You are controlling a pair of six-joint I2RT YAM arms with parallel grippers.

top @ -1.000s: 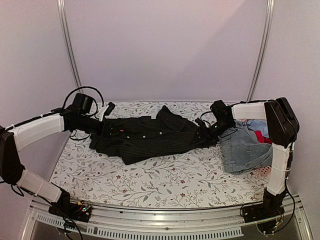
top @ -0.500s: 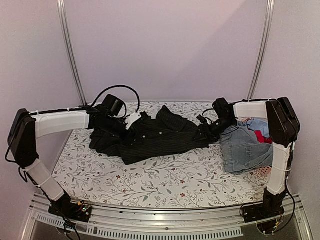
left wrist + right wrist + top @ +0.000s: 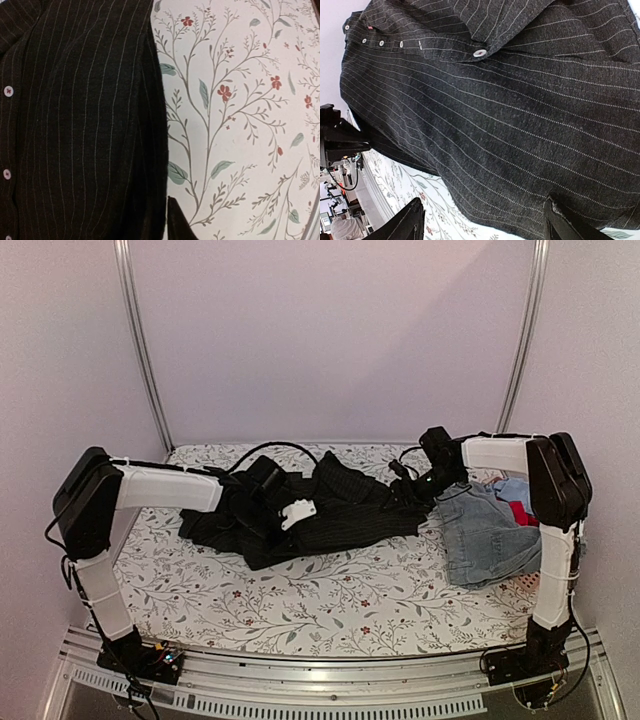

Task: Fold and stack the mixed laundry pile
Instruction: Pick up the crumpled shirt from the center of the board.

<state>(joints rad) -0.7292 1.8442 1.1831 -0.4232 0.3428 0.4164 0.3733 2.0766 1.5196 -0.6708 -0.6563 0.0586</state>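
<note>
The black pinstriped shirt [image 3: 350,505] of the mixed laundry pile lies spread across the middle of the table. My left gripper [image 3: 293,512] hangs over its front middle. In the left wrist view the shirt [image 3: 80,125] fills the left half, and one dark fingertip [image 3: 177,222] shows right at its hem; the other finger is hidden. My right gripper [image 3: 415,485] is at the shirt's right end and stands open [image 3: 485,220], with the striped cloth [image 3: 510,100] just beyond its fingers. Faded denim [image 3: 485,535], a red garment [image 3: 520,512] and a pale blue one [image 3: 515,488] lie heaped at the right.
A floral cloth covers the table [image 3: 330,605]. A pink slatted basket [image 3: 527,585] peeks out under the denim at the right edge. Walls stand close at the back and on both sides. Cables loop above the left wrist [image 3: 270,450].
My left arm has swung right from the shirt's left end to its front middle. The right gripper has shifted slightly towards the back and stays open.
</note>
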